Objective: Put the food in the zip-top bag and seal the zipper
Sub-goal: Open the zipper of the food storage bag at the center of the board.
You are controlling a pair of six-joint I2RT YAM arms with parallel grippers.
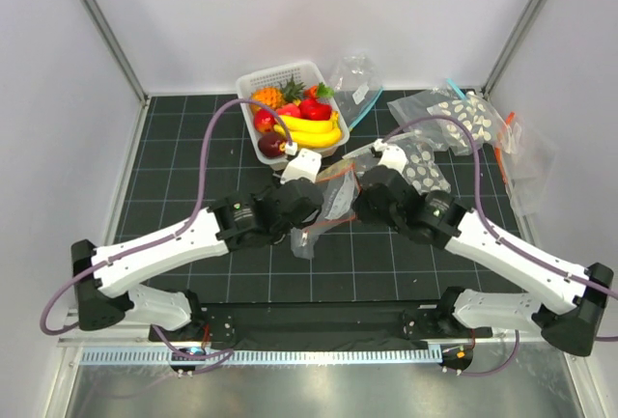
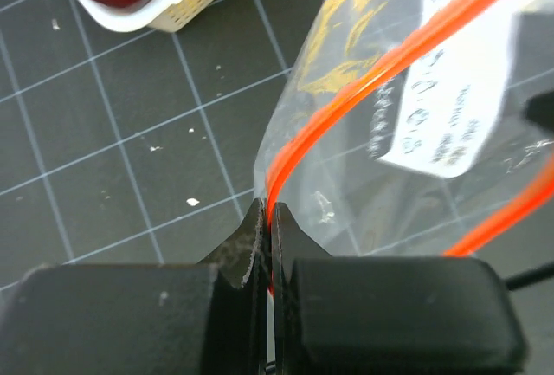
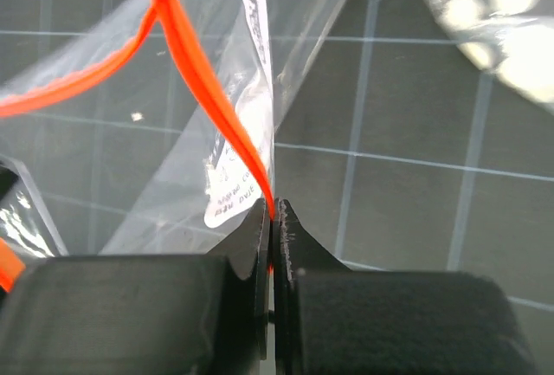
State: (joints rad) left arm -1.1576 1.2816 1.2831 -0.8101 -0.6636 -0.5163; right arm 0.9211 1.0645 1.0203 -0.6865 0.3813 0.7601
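Orange-red zipper (image 2: 363, 85) sits clamped only at the very tips of your left tool (image 2: 267, 215) and right tool (image 3: 273, 210), so any uneven tug risks slippage.

Clear bag (image 2: 372, 210); orange-red zipper (image 2: 346, 102); white label (image 2: 459, 89); black mat (image 2: 130, 132), white grid; white basket (image 1: 280, 69); yellow bananas (image 1: 314, 133).

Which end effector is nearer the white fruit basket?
Left. The left end effector pinches the orange zip strip just short of the basket; the right end effector pinches the opposite strip farther right.
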